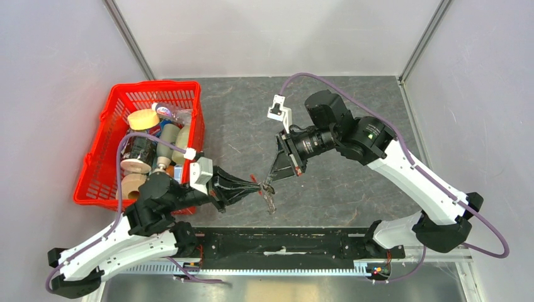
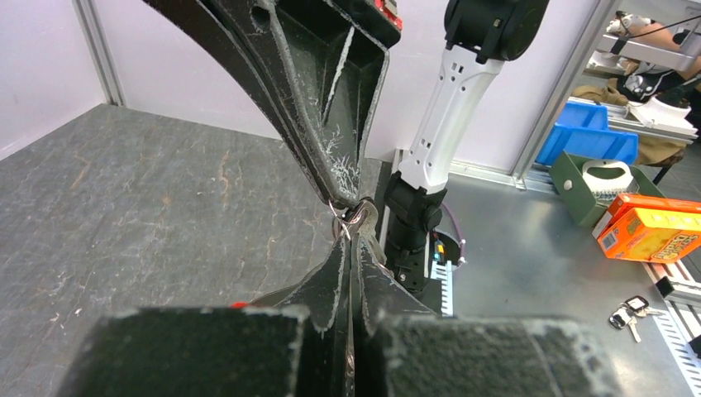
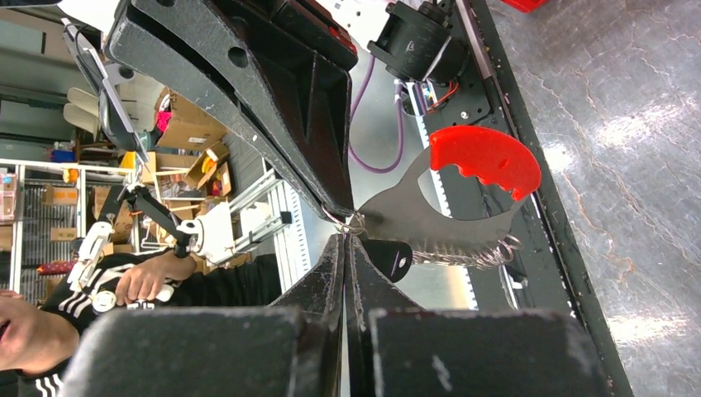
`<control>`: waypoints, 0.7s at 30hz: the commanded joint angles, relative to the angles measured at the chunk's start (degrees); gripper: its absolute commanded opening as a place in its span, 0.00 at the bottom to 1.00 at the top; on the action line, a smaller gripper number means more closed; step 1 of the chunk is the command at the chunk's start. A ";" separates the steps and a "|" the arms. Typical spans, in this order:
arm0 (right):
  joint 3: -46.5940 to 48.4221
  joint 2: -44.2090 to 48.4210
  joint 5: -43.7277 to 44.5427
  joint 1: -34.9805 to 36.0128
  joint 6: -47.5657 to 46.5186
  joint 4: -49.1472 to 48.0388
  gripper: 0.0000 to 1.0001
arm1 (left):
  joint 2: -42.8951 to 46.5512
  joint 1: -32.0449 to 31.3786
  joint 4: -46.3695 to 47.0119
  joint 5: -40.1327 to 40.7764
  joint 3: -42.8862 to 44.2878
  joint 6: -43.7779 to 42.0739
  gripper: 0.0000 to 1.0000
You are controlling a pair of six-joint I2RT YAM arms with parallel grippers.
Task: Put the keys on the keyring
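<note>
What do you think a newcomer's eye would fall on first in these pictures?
Probably the left gripper and right gripper meeting tip to tip, both pinched shut, mid-table. There hangs the keyring, its red strip vivid in the right wrist view, a black fob beside it. At far left sits a red basket crammed with bottles.

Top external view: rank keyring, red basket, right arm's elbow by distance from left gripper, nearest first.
1. keyring, at the jaws of the left gripper, centre of view.
2. red basket, off to its left.
3. right arm's elbow, far right.
</note>
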State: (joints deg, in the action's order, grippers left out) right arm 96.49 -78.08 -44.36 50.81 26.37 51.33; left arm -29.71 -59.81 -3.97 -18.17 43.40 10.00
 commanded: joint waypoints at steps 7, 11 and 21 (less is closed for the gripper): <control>-4.11 1.85 -3.92 0.17 4.28 -7.59 0.00 | 2.15 0.05 10.61 -4.25 -2.18 -0.82 0.02; -6.16 2.79 -5.29 0.21 6.11 -10.96 0.00 | 2.55 0.05 13.76 -4.41 -3.52 -0.26 0.02; -6.40 7.48 -3.61 0.26 3.58 -9.98 0.44 | 0.96 0.03 17.65 -5.18 -4.11 1.19 0.02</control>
State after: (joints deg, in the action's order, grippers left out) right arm 88.95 -74.22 -47.92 50.81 31.83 43.59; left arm -27.86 -59.77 7.77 -21.65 39.22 10.07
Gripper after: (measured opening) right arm 0.420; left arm 0.023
